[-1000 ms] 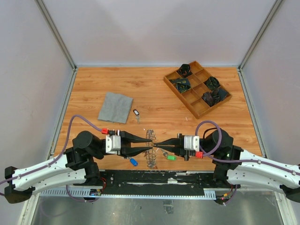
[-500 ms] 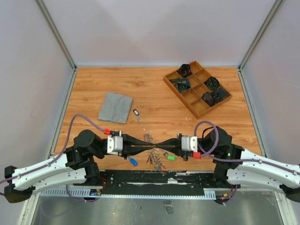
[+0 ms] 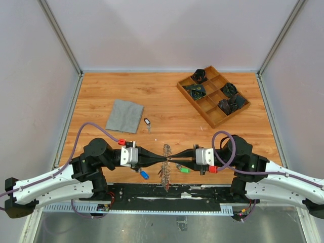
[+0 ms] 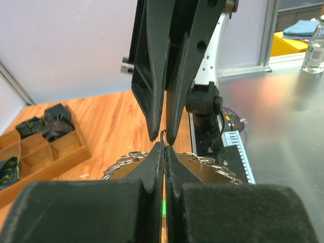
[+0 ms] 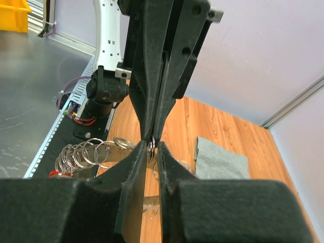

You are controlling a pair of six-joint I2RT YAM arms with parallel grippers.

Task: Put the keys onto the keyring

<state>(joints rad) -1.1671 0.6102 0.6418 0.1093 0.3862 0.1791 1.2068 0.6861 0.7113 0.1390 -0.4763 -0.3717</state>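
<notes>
From above, the keyring (image 3: 165, 167), a strip of small linked silver rings (image 3: 164, 177), stands on edge over the wood-grain tabletop (image 3: 167, 101). It sits between the tapered black left end effector (image 3: 162, 160) and right end effector (image 3: 170, 161).

Left wrist: the left end effector is pinched together on the thin ring wire.

Right wrist: the right one's fingers (image 5: 135, 167) stand slightly apart around it.
</notes>
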